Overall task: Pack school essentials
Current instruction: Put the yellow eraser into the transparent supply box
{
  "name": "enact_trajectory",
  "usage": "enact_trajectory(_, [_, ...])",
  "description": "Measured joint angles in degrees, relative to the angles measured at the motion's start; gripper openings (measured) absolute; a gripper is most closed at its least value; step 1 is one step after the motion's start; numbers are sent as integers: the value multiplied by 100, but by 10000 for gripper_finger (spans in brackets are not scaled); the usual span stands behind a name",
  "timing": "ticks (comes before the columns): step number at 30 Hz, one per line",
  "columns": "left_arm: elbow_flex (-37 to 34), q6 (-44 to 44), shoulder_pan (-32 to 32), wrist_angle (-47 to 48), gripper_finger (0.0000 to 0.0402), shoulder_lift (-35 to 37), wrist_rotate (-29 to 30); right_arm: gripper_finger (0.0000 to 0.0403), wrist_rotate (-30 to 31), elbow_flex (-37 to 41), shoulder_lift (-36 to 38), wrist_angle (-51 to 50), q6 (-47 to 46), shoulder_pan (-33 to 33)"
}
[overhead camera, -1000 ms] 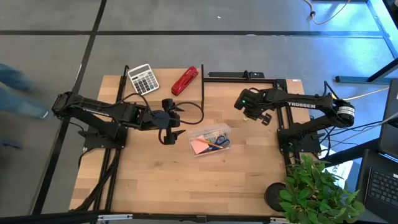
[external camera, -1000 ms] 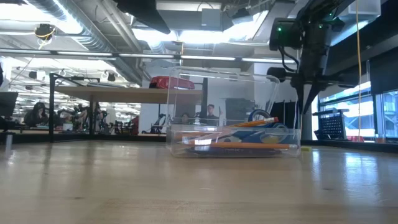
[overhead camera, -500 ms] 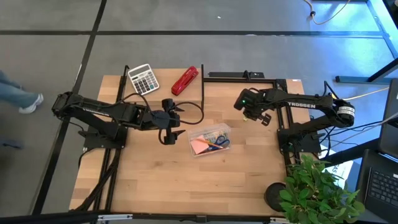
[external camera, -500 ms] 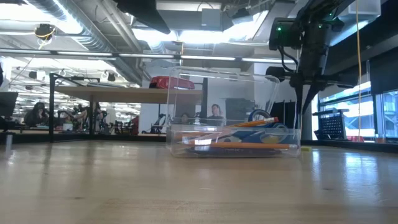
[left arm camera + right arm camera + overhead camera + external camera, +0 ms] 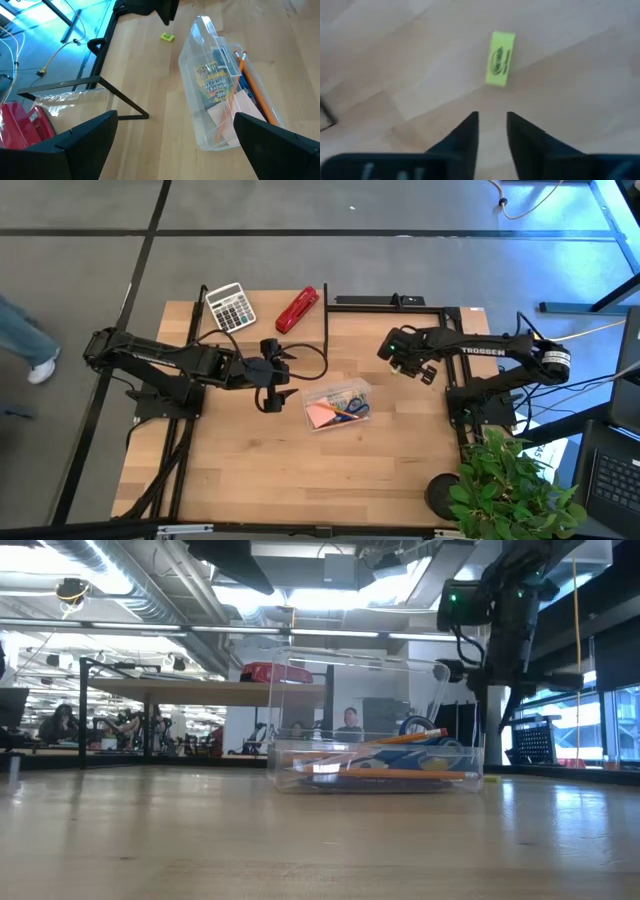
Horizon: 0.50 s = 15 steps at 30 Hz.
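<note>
we see the clear box (image 5: pixel 337 405) near the middle of the wooden surface (image 5: pixel 250 470), lid off. inside it lie the pink sticky-note pad (image 5: pixel 321 415), the blue-handled scissors (image 5: pixel 352 410) and thin orange pencils (image 5: pixel 252 85); a crayon pack (image 5: pixel 215 82) rests against one wall. in the low view the pencils (image 5: pixel 405 738) slant across the box above the other contents.

the left tool (image 5: pixel 270 370) hovers just beside the box on its left-arm side, fingers (image 5: pixel 75 142) spread wide, holding nothing.

the right tool (image 5: pixel 412 366) hangs above the surface, well apart from the box on the right-arm side. its fingers (image 5: pixel 465 135) stand with a narrow gap between them, nothing in it. just ahead of those tips a small yellow-green eraser (image 5: pixel 500 58) lies flat on the bare wood, not touched. the left wrist view shows the same eraser (image 5: pixel 167 37) beyond the box, apart from it.

the white-grey calculator (image 5: pixel 230 307) and the red stapler (image 5: pixel 297 309) sit at the far edge of the surface, apart from each other.
</note>
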State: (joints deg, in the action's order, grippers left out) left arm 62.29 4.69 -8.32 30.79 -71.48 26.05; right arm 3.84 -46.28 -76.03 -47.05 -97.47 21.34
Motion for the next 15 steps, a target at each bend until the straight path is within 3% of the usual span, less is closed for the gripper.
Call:
enact_trajectory(6, [1, 0, 0, 0, 393, 2, 2, 160, 145, 461, -20, 467, -240, 145])
enact_trajectory(15, [2, 0, 22, 0, 393, 2, 17, 206, 227, 860, -174, 1180, -634, 378])
